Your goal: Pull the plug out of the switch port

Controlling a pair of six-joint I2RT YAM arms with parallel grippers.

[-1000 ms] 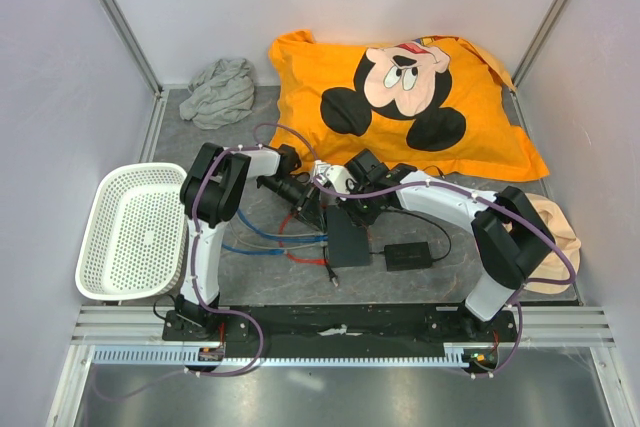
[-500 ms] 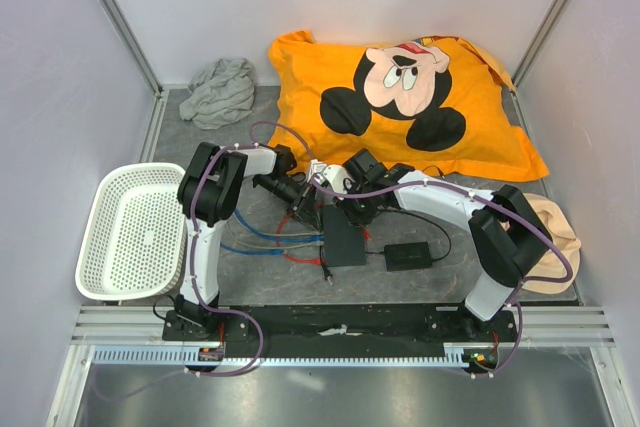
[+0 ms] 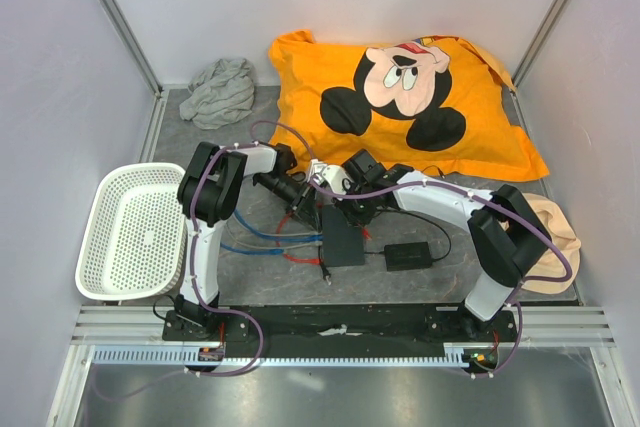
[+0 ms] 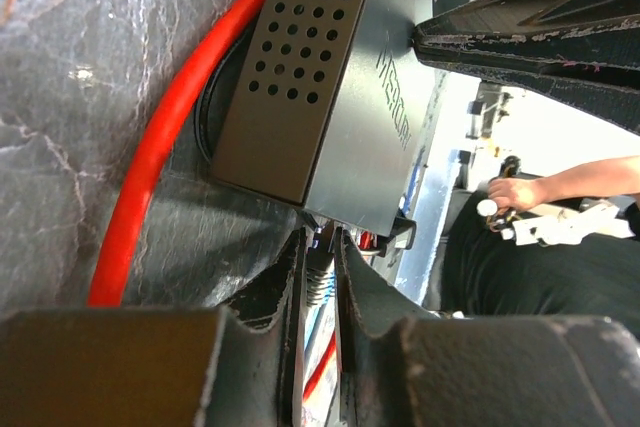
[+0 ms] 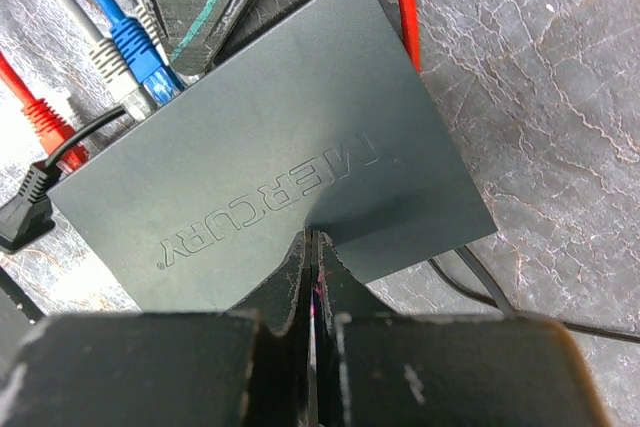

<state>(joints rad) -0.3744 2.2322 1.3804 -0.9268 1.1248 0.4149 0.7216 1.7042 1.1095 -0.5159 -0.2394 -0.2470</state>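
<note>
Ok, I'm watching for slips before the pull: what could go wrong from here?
The flat black switch box is only pinned by the shut right gripper near one edge, so it might slide or pivot when pulled. The left gripper pinches a pale grey plug close beside a blue plug and red plug; it might snag those. The latch isn't visible, so it may resist.

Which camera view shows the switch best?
Right wrist: the switch fills the frame, lettered top showing. Left wrist shows mostly its vented side; top external shows it small, partly covered.
</note>
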